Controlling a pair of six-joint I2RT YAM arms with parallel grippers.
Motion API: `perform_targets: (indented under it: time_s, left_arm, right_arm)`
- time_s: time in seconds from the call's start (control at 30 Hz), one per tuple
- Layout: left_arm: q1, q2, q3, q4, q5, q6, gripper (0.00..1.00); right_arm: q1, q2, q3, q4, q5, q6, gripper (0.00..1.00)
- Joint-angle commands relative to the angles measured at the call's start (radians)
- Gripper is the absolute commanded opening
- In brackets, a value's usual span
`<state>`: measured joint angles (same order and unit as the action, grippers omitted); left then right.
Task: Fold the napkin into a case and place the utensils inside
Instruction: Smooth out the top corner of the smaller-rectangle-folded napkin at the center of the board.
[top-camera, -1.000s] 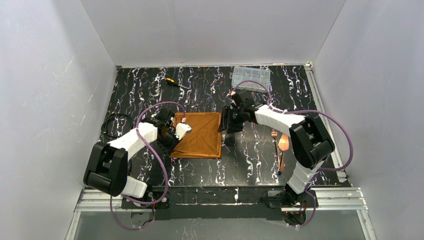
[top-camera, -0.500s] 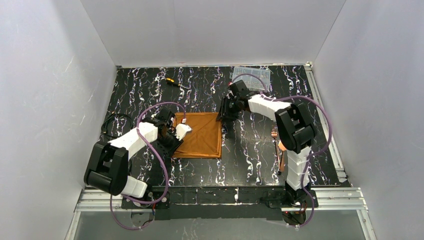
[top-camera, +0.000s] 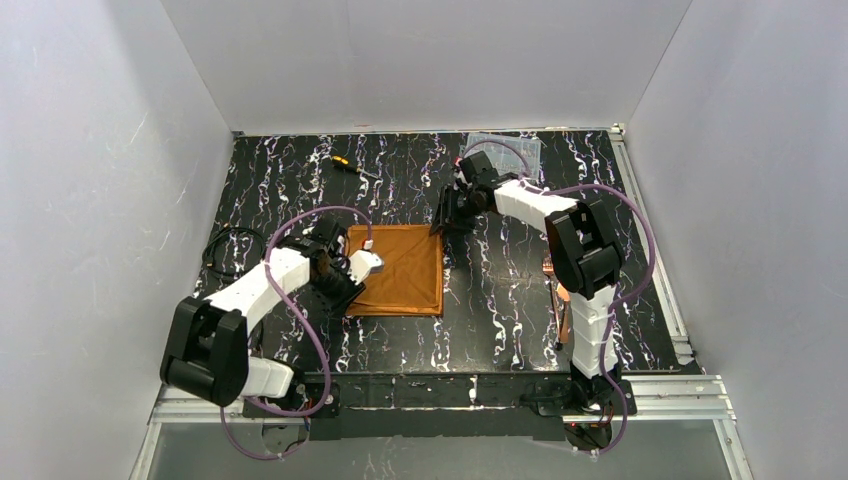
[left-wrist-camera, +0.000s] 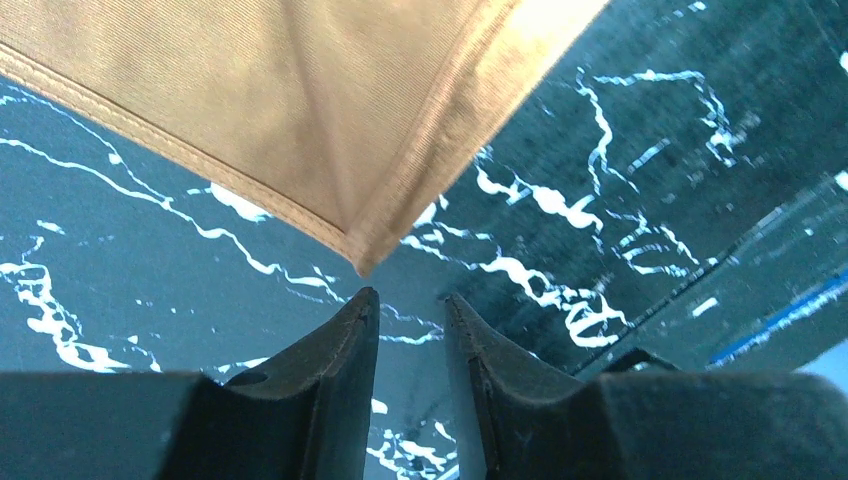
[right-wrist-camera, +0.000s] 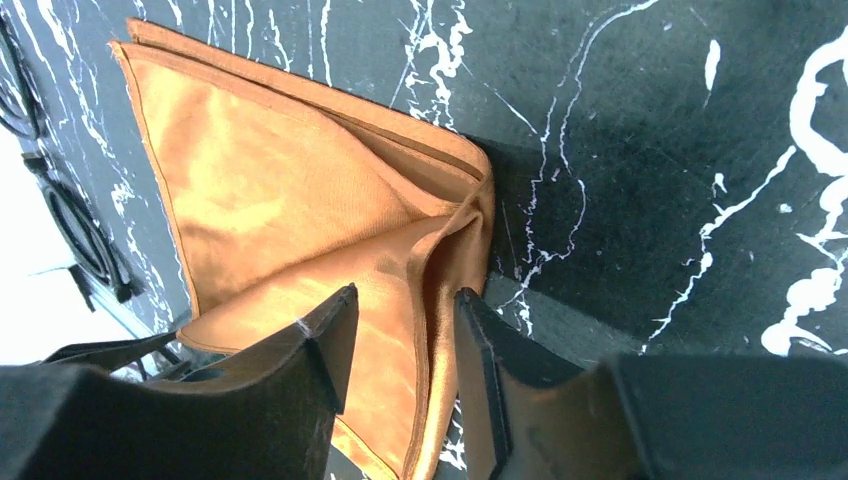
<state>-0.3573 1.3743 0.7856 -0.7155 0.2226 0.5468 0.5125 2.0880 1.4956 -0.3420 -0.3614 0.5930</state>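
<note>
The rust-orange napkin (top-camera: 405, 268) lies folded into a flat rectangle at the table's middle. My left gripper (top-camera: 348, 280) sits at its left edge. In the left wrist view the gripper (left-wrist-camera: 410, 297) is open with nothing between the fingers, and a corner of the napkin (left-wrist-camera: 300, 100) lies just ahead of the tips. My right gripper (top-camera: 441, 226) is at the napkin's far right corner. Its jaws (right-wrist-camera: 405, 292) stand apart, astride the napkin's (right-wrist-camera: 280, 200) puckered layered edge. The copper utensils (top-camera: 560, 295) lie on the table to the right, apart from both grippers.
A clear plastic compartment box (top-camera: 510, 150) stands at the back, partly behind the right arm. A yellow-and-black screwdriver (top-camera: 347, 165) lies at the back left. A black cable loop (top-camera: 228, 250) rests near the left wall.
The left gripper opened and let go of the napkin's corner. The right gripper moved away along the napkin's right edge to its far corner, and its jaws narrowed.
</note>
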Motion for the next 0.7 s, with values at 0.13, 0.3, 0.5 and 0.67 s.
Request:
perform_targets:
  time_s: [0.13,0.3,0.5,0.67]
  left_arm:
    - [-0.005,-0.102,0.12,-0.265,0.102,0.153,0.33]
    - [-0.006,-0.03,0.194,-0.254,0.163,0.093,0.33]
    - [-0.006,0.096,0.212,-0.112,0.178,0.012,0.24]
    - [-0.005,0.18,0.179,-0.063,0.172,0.02,0.09]
  right_arm:
    - [-0.005,-0.026,0.128,-0.169,0.012,-0.088,0.54]
    - [-0.007,-0.055,0.06,-0.035,-0.082,-0.012,0.34]
    - [-0.016,-0.002,0.032,0.053,-0.195,0.056,0.14]
    - [-0.054,0.03,-0.003,0.096,-0.222,0.08,0.13]
